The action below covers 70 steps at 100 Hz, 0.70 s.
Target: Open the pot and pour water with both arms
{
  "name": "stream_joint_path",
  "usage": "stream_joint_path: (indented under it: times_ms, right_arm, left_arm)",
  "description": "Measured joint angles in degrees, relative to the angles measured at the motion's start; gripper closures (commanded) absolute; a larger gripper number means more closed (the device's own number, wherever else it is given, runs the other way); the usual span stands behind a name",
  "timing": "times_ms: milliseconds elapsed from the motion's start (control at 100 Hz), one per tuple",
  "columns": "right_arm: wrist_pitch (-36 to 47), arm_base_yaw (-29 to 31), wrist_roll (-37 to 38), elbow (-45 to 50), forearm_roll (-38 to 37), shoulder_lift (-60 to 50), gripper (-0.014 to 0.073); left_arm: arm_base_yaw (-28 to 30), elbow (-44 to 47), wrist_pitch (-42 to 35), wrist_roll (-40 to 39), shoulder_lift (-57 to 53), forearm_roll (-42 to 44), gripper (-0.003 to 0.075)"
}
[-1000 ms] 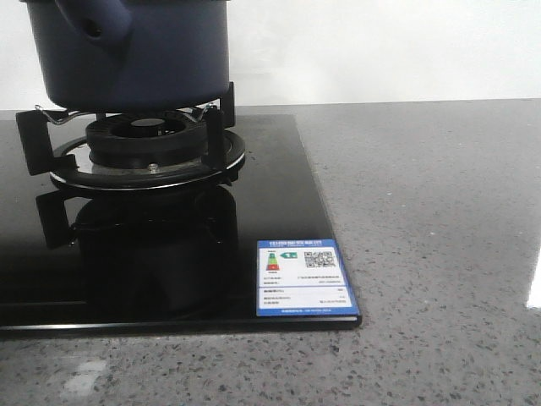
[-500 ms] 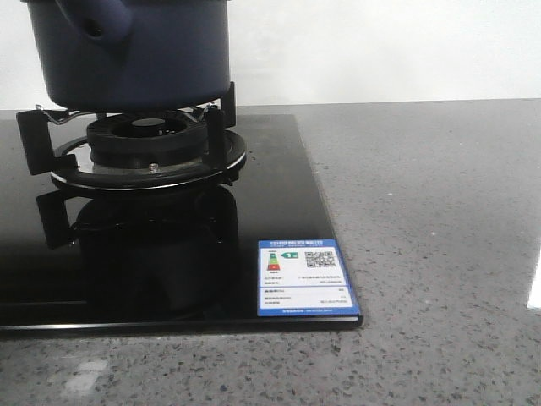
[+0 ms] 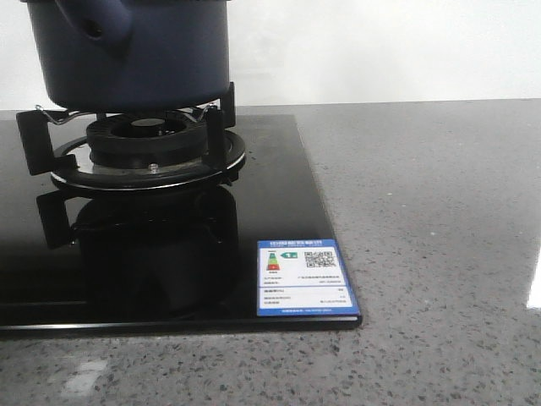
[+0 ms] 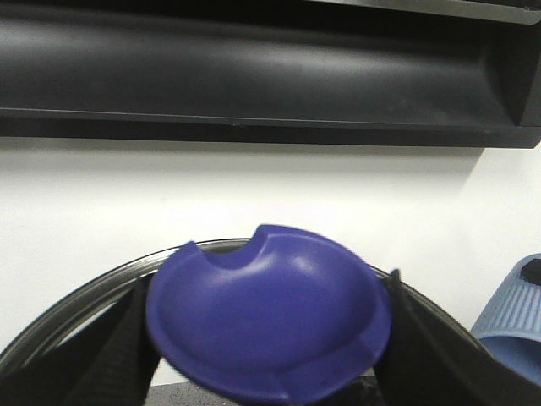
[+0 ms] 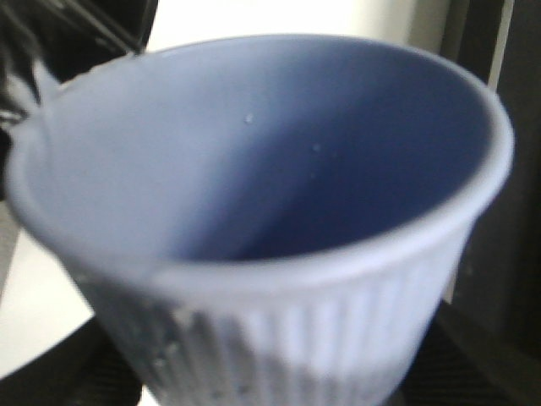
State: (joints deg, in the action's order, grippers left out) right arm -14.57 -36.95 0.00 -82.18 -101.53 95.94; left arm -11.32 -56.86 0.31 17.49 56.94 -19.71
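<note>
The dark navy pot (image 3: 144, 59) stands on the gas burner (image 3: 148, 144) at the far left, its stubby handle (image 3: 97, 21) facing me; its top is cut off by the frame. Neither gripper shows in the front view. My left gripper (image 4: 266, 338) is shut on a blue dished lid knob (image 4: 270, 313), with a curved metal lid rim (image 4: 76, 304) behind it. My right gripper (image 5: 270, 372) is shut on the light blue ribbed cup (image 5: 279, 194), which fills its view; the inside looks empty. The cup also shows in the left wrist view (image 4: 516, 313).
The burner sits in a black glass hob (image 3: 169, 271) with a blue and white label (image 3: 306, 277) at its front right corner. Grey speckled counter (image 3: 439, 237) lies to the right. A dark range hood (image 4: 254, 76) hangs above against a white wall.
</note>
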Motion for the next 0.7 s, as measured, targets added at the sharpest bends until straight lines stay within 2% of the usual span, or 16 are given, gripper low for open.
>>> stream_joint_path:
  times_ms: [700]
  right_arm:
    - [0.42, 0.00, 0.00, -1.13, -1.66, 0.00, 0.0298]
  left_arm:
    - [0.00, 0.00, 0.20, 0.00, 0.00, 0.00, 0.0325]
